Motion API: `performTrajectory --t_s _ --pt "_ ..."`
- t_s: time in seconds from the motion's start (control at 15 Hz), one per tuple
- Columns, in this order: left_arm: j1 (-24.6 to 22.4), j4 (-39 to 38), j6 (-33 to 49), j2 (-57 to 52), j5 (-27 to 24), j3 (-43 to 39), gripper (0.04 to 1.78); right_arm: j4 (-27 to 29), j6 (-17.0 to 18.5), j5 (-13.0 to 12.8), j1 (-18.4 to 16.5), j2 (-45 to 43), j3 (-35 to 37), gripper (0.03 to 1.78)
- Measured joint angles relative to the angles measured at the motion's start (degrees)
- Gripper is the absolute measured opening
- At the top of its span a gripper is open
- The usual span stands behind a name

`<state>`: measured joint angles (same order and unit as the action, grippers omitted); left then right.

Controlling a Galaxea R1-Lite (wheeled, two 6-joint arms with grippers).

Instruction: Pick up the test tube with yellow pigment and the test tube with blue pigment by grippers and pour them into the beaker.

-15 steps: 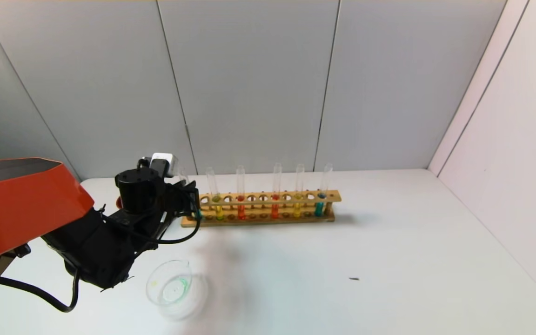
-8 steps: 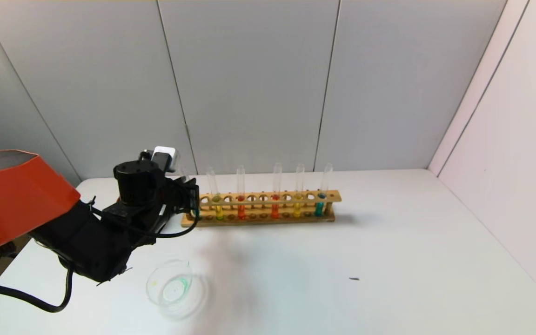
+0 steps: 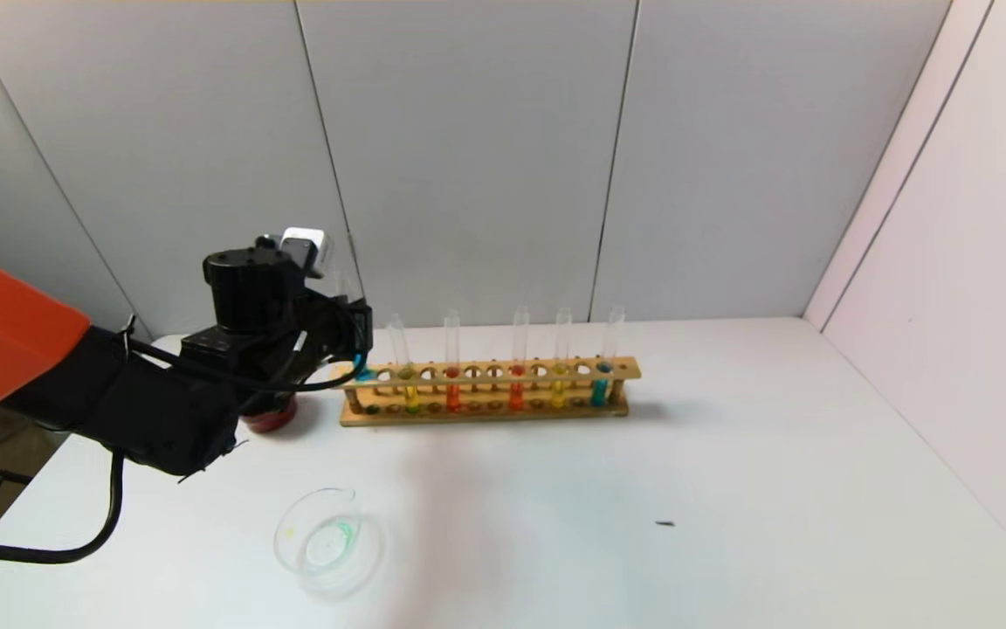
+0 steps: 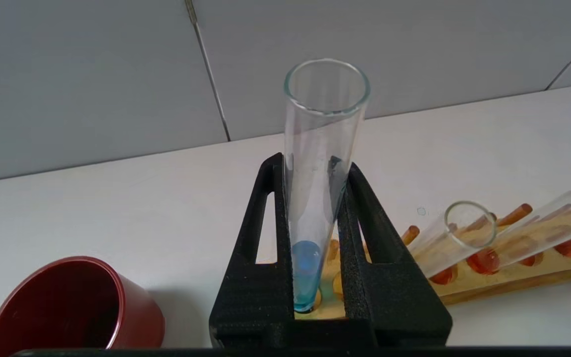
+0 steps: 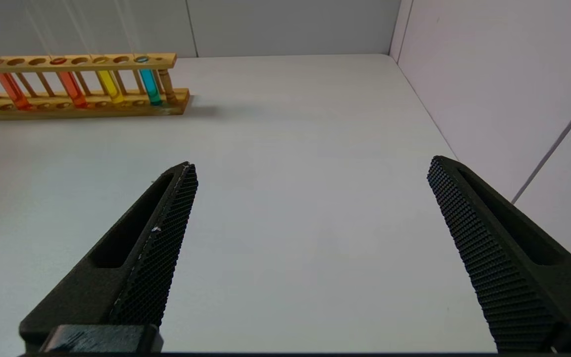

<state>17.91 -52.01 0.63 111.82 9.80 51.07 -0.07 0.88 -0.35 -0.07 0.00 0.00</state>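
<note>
Head view — left end effector (image 3: pixel 354 336) grips blue tube (image 3: pixel 361 371), seemingly above rack's (image 3: pixel 503 411) end.

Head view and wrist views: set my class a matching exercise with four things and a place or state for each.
Things:
1. blue tube
2. beaker
3. red cup
4. right gripper

States:
A. open, over bare table
B. clamped in the left gripper, raised at the rack's left end
C. near table edge, greenish traces inside
D. beside the rack's left end

Pairs: 1-B, 2-C, 3-D, 4-A

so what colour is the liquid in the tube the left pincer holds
Cyan-blue; clearest in the left wrist view.
</note>
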Motion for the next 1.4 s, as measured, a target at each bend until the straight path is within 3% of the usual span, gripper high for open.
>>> performTrajectory --t_s 0.8,1.4 --pt "-0.02 16.37 -0.2 -10.17 0.12 6.6 0.31 0.0 -0.02 0.02 -0.02 0.0 0.0 1.7" --pt "-0.46 24.7 -4.6 -29.03 -0.33 -7.27 0.31 0.0 0.0 0.02 -0.02 0.0 0.0 1.7"
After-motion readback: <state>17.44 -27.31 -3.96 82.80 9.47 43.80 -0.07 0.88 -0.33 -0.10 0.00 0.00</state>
